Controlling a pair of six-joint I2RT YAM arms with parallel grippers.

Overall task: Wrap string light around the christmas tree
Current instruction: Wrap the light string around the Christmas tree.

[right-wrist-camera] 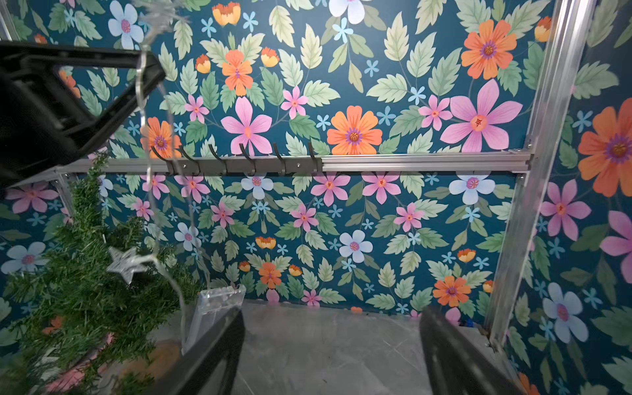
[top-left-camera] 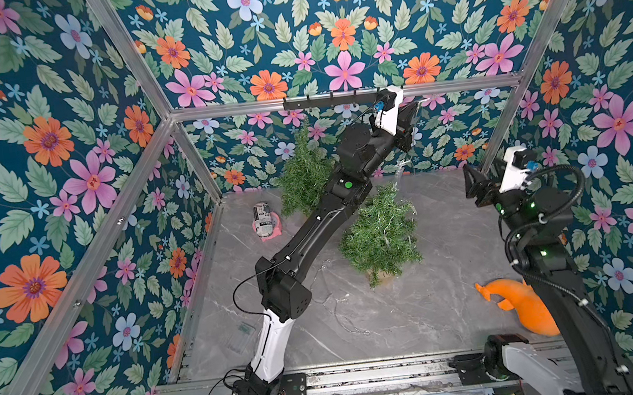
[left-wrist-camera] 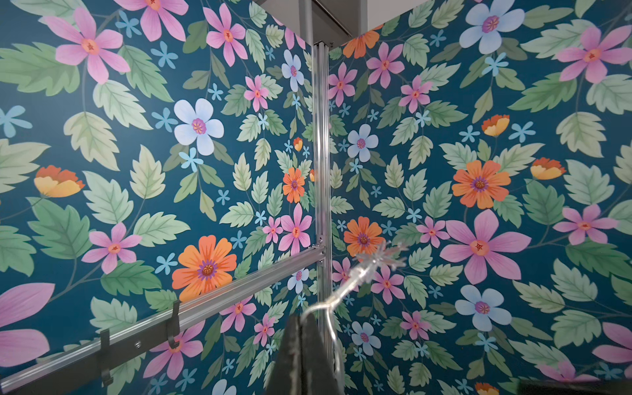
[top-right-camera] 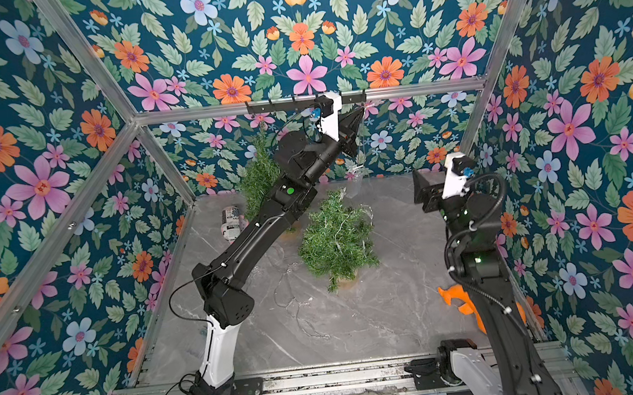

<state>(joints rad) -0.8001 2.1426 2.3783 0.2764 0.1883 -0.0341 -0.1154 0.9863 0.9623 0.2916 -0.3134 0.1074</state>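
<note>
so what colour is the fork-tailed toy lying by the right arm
The fork-tailed toy is bright orange, clearest in a top view.

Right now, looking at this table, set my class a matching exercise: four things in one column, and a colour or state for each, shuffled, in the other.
1 left gripper
2 right gripper
3 front tree
4 toy

a orange
b open, empty
c shut on string light
d string light draped on it

Pairs: 1-c, 2-b, 3-d, 4-a
</note>
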